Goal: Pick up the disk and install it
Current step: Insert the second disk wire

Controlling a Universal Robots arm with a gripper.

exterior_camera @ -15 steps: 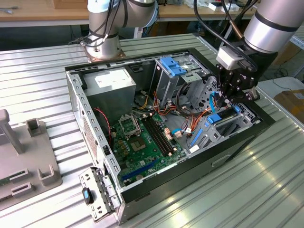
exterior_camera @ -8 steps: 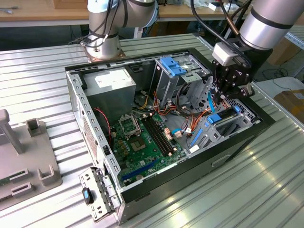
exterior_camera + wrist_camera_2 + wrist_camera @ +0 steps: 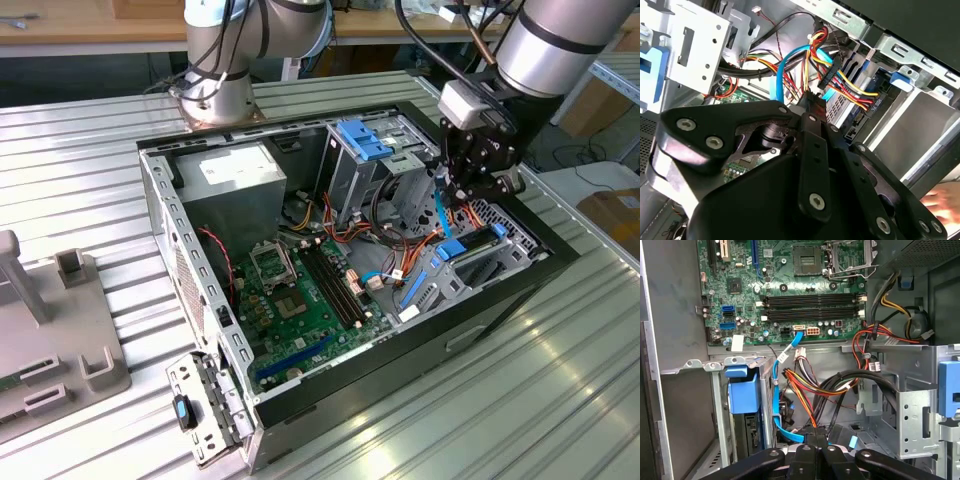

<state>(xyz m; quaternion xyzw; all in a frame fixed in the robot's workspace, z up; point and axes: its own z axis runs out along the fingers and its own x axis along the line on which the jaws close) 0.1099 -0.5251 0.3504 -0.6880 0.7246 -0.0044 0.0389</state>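
Ribbed metal table (image 3: 90,180) carries an open computer case (image 3: 200,300), green motherboard (image 3: 300,300) at its centre. At about three o'clock the gripper (image 3: 470,195) hangs inside, fingers closed on a black cable connector, just above the disk (image 3: 462,245) seated in its bay.

We see a workshop or lab: open computer case (image 3: 330,270) on ribbed metal table (image 3: 90,170), wooden workbench (image 3: 90,25) behind
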